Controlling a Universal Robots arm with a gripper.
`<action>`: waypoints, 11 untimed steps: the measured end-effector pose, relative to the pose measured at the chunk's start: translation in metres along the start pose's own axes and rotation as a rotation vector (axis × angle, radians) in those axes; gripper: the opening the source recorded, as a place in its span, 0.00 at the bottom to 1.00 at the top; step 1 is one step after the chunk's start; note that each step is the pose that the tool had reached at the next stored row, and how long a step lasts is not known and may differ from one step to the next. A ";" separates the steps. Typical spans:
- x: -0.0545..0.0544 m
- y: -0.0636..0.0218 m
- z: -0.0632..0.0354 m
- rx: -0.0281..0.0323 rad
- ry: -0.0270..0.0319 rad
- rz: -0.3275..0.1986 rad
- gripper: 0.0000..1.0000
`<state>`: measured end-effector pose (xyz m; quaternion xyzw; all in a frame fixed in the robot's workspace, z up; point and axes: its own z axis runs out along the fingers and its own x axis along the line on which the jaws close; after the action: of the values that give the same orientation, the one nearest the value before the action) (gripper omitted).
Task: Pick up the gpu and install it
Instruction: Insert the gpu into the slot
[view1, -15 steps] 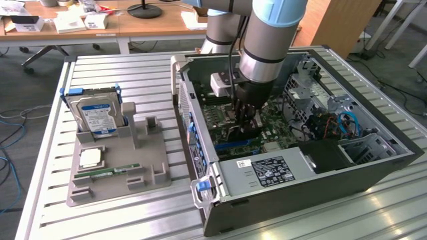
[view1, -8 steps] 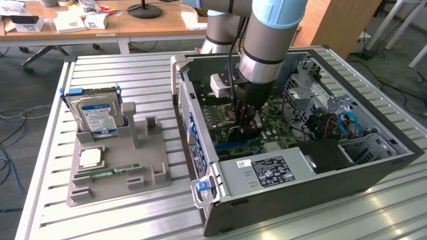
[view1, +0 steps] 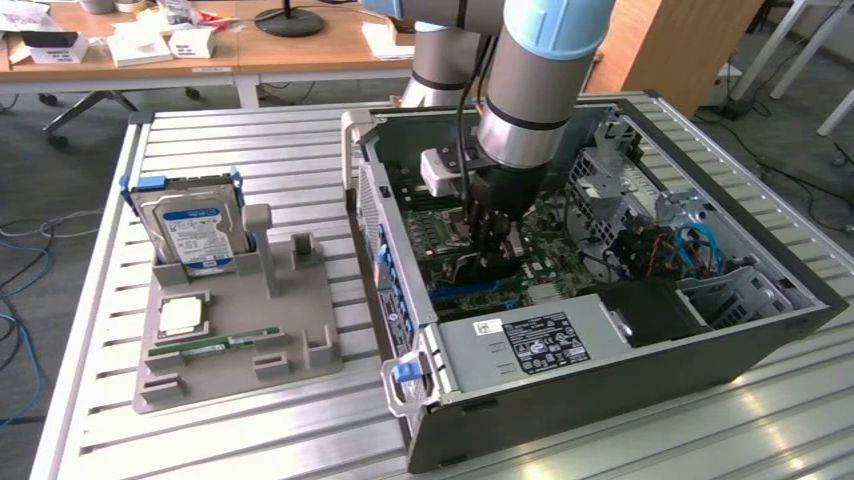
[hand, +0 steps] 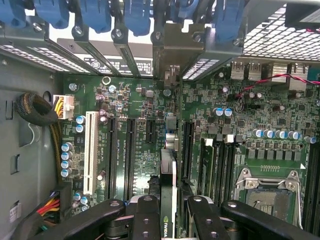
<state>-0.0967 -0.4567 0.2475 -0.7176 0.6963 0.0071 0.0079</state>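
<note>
My gripper (view1: 491, 255) reaches down into the open computer case (view1: 747, 330), just above the green motherboard (view1: 547, 255). It is shut on the gpu (hand: 168, 172), a thin card seen edge-on between the two black fingers (hand: 145, 220), with a small green logo near the grip. The card's metal bracket (hand: 175, 47) lies at the row of rear slot covers. The card stands over the motherboard (hand: 220, 135) between the long black expansion slots (hand: 131, 150). Whether its edge sits in a slot is hidden. In the exterior view the gpu (view1: 467, 268) is a dark shape under the fingers.
A grey fixture (view1: 240, 330) to the exterior view's left of the case holds a hard drive (view1: 194, 230), a processor chip (view1: 180, 315) and a green memory stick (view1: 214, 345). Inside the case are a power supply (view1: 534, 340), the CPU socket (hand: 265, 195), a white slot (hand: 91, 150) and cable bundles (hand: 37, 110).
</note>
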 end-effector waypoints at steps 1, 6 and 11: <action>0.000 0.0000 0.0000 0.0000 0.0001 0.000 0.26; 0.000 0.0000 0.0002 0.0001 -0.0002 0.000 0.26; 0.000 0.0000 -0.0014 0.0002 0.0016 0.000 0.26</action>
<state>-0.0966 -0.4566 0.2490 -0.7176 0.6963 0.0065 0.0074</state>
